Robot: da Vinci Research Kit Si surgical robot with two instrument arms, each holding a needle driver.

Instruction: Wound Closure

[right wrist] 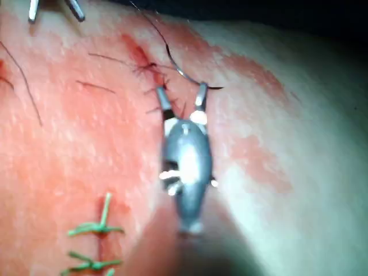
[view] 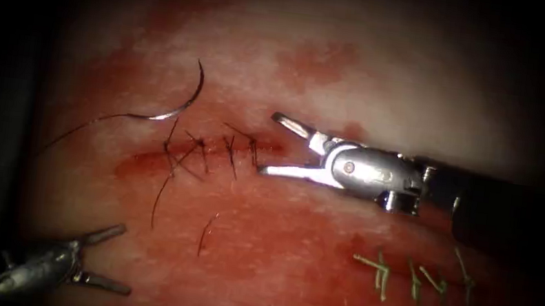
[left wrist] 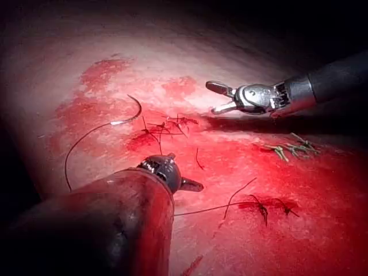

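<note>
Nearest the endoscope, the left arm's dull grey two-jawed needle driver (view: 108, 256) sat low at the left of the picture over the pink, red-stained pork-belly tissue (view: 312, 283), its jaws spread wide and holding nothing. To the right at about the same depth lay a row of pale green stitches (view: 413, 278) in the tissue, their short cut ends sticking up. Loose dark cut ends of thread (view: 206, 233) lay on the tissue between the left tool and the cut.

Farther back ran the cut (view: 199, 154), a reddish horizontal line crossed by several dark stitches and wet with red fluid (view: 135, 167). At its right end, the right arm's shiny silver needle driver (view: 268, 143) came in from the right, its jaws parted wide, one tip just beside the end of the cut, gripping nothing.

Beyond the cut, toward its left end, the thin curved steel needle (view: 185, 104) lay free on the tissue surface, held by neither tool. The dark thread (view: 81, 128) trailed from its lower end away to the left.
</note>
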